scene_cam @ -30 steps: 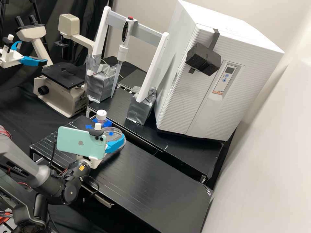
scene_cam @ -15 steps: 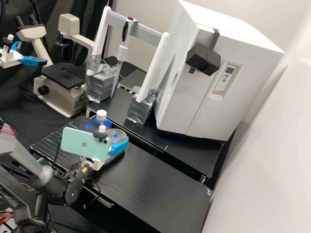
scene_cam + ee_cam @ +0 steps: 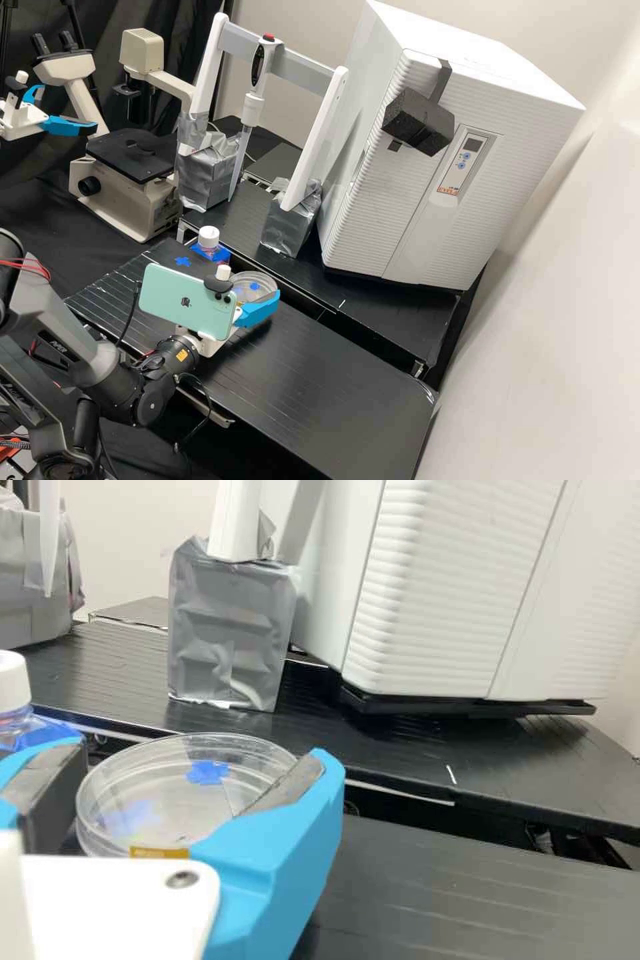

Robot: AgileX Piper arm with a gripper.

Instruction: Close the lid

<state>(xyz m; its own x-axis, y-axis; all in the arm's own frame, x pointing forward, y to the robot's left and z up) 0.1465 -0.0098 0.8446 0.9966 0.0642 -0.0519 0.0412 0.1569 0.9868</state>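
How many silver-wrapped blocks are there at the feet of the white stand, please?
2. One block is at the leg near the microscope; the other block is at the leg beside the white cabinet.

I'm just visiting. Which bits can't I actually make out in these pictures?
- Clear round piece: wrist view, partly behind a blue finger of the gripper; dish, lid or both, I can't tell.
- Amber patch: wrist view, partly behind the white mount.
- Bottle: wrist view, cut off by the picture's edge.
- Phone: high view, screen faces away.
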